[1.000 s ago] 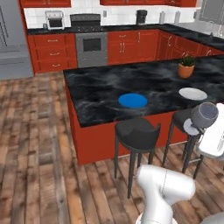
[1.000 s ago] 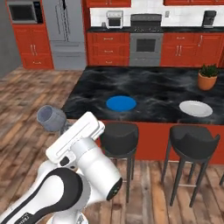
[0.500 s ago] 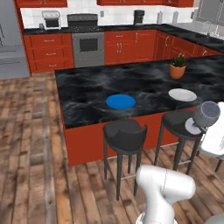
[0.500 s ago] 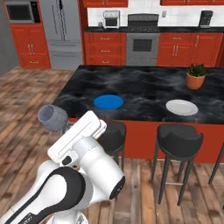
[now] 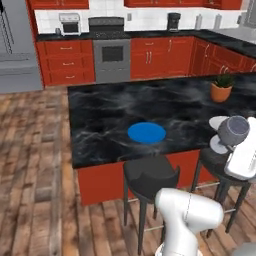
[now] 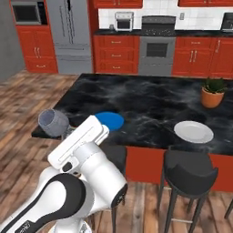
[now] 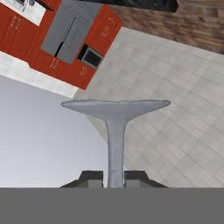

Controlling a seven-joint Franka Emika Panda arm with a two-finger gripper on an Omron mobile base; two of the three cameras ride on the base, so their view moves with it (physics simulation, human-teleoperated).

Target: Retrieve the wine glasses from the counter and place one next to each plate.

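Note:
A smoky-grey wine glass (image 5: 234, 131) is held in the air, its stem clamped in my gripper (image 5: 228, 145), which is shut on it. From the other side the wine glass (image 6: 53, 123) hangs left of the gripper (image 6: 68, 132). The hand view looks along the stem (image 7: 115, 144) to the round foot, with the gripper (image 7: 114, 177) closed around the stem. A blue plate (image 5: 146, 132) (image 6: 109, 120) and a white plate (image 5: 218, 122) (image 6: 193, 131) lie near the front edge of the black island (image 5: 115, 105) (image 6: 150, 98). Far behind runs the counter (image 5: 150, 34) (image 6: 150, 32).
Black stools (image 5: 150, 172) (image 6: 189, 166) stand along the island's near side. A potted plant (image 5: 221, 87) (image 6: 212, 92) sits on the island behind the white plate. A stove (image 5: 112, 55) and a grey fridge (image 6: 70, 32) line the back wall. Wooden floor lies to the left.
The base has driven on, so the whole scene has shifted and the island with both plates sits closer. The glass stays in the shut gripper, held the same way.

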